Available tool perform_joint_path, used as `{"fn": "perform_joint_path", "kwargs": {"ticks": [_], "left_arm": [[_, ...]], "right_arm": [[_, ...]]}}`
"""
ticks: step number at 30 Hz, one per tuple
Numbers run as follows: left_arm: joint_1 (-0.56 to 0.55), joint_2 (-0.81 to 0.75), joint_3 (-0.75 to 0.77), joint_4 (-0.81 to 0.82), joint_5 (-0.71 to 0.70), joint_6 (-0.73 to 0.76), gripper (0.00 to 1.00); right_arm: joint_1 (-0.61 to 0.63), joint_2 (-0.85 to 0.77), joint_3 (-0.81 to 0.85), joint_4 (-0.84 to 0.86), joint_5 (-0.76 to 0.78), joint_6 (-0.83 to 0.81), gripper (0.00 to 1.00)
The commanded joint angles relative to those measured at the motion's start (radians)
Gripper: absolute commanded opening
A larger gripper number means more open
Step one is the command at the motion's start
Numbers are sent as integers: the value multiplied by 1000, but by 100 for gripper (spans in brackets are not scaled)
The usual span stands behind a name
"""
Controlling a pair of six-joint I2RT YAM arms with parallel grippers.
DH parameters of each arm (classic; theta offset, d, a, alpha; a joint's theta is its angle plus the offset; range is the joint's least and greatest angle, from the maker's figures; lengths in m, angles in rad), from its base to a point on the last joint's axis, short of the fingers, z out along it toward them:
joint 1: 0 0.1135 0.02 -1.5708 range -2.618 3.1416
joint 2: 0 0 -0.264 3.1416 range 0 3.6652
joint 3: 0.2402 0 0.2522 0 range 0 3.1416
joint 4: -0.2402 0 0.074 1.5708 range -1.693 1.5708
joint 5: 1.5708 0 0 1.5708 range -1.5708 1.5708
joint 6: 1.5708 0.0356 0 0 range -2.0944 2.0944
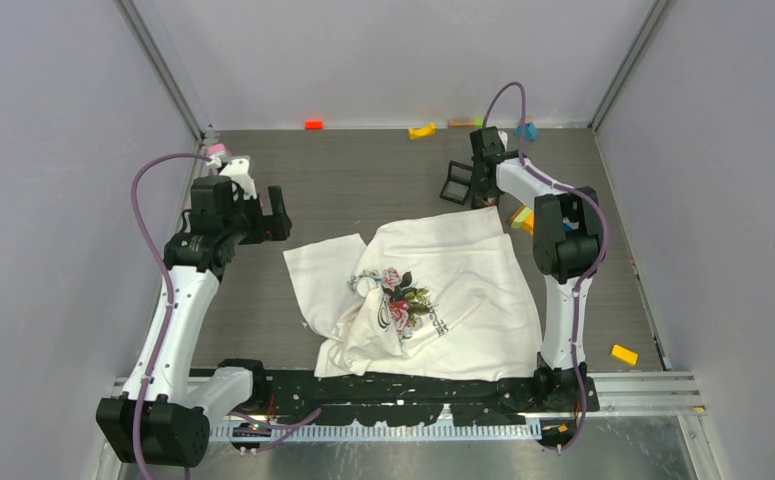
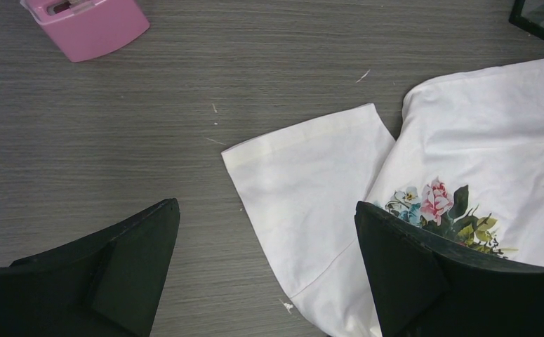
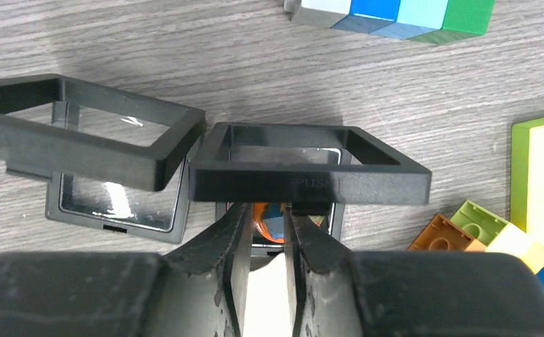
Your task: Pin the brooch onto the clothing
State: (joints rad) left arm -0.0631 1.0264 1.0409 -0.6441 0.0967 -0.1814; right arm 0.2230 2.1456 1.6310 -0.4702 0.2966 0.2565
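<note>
**Right gripper over the brooch; left gripper wide over a sleeve**

Right gripper (image 3: 267, 210): one. Fingers drawn close together, closing over the brooch (image 3: 269, 223), a single small orange-and-blue piece partly hidden behind a frame, at the far side of the table (image 1: 363, 180).

Left gripper (image 2: 267, 210): one. Fingers spread wide, hanging over the bare table and one sleeve.

T-shirt (image 1: 463, 280): one. White and rumpled, it lies mid-table between the two arms with the rose print (image 2: 437, 203) facing up. One sleeve lies flat toward the left arm. The far edge is near the frames.

Black frames (image 3: 304, 172): two, square, with clear panes, side by side.

Pink case (image 2: 90, 28): one, at the far left.

Bricks:
- One four-colour bar (image 3: 395, 14) beyond the frames.
- One yellow-green slab (image 3: 542, 175).
- Four small bricks (image 3: 479, 221) in green, orange, yellow and blue, heaped right of the frames.
- One red-orange brick (image 1: 313, 124) at the far wall.
- One yellow brick (image 1: 623, 354) at the near right.
</note>
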Motion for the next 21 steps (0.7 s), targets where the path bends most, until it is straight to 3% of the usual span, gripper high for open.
{"fn": "perform_joint_path", "kwargs": {"ticks": [1,13,21], "left_arm": [[5,-11,-5,27,-14,11,100],[6,-26,-11,29,-13,11,100],[6,-43,-15,32,-10,10,100]], "right_arm": [[-2,-85,-24,20,-31,17,24],[-2,-120,-29,-16,-21,0,1],[2,-186,-36,-56,-25,-4,1]]}}
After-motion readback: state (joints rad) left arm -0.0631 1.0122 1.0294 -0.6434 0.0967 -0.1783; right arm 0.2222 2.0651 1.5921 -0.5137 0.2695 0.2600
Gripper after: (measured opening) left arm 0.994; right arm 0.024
